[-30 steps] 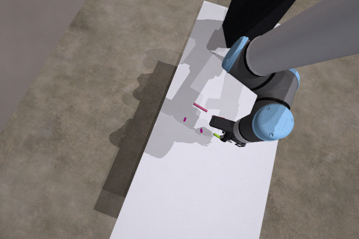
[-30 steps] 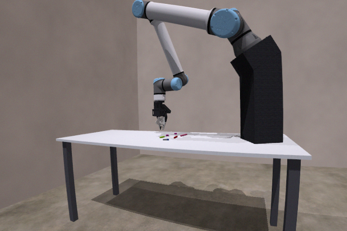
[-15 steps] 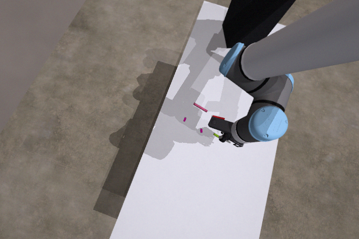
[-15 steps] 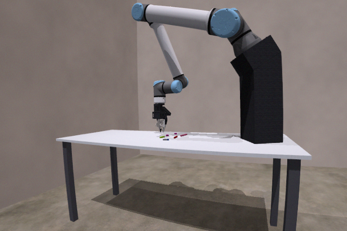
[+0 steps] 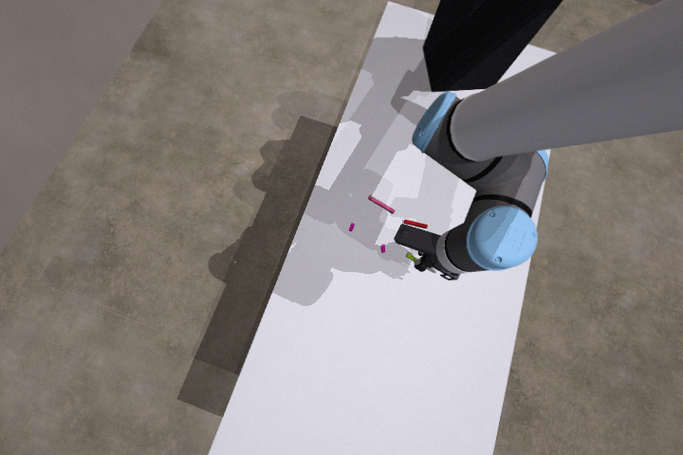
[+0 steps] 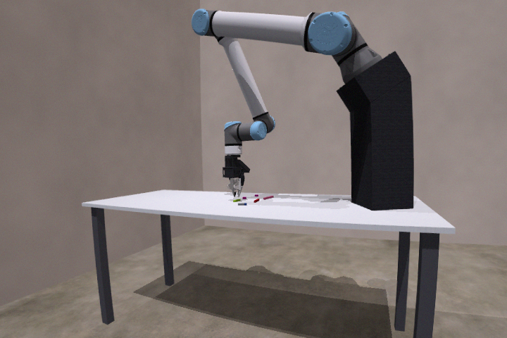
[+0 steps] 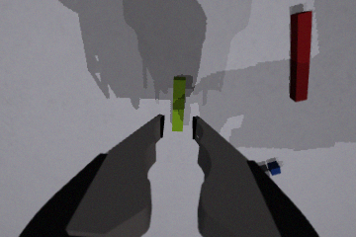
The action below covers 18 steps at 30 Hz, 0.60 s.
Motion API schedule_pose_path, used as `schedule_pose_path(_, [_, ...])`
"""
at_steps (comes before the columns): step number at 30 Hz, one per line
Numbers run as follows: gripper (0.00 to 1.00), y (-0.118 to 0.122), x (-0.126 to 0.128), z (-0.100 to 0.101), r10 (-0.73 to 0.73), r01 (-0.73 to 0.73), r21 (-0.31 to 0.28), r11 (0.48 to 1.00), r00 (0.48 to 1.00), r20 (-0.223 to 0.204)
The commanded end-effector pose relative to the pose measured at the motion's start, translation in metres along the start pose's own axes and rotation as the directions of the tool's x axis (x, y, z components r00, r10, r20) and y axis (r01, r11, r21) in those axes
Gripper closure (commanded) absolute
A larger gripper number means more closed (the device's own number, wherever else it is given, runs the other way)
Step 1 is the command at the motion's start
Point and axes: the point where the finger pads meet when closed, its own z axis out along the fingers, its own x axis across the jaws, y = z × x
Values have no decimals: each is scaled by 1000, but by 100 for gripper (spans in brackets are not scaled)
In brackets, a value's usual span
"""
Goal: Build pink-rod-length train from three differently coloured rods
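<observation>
Two magenta rods [image 5: 351, 227] [image 6: 256, 195], well apart

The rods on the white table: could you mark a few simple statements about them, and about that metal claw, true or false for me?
1. The fingertips of the gripper stand apart. True.
2. Only one magenta rod is out. False: one magenta rod and a second magenta rod both lie there.
3. The red rod is longer than the lime rod. True.
4. The blue rod touches the red rod. False: the blue rod lies apart from it.
</observation>
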Motion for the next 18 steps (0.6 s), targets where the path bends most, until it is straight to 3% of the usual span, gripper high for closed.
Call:
schedule_pose_path(1, [86, 0, -1, 2, 0, 0, 0, 1000, 1000, 1])
schedule_pose_path(18, [86, 0, -1, 6, 0, 0, 0, 1000, 1000, 1])
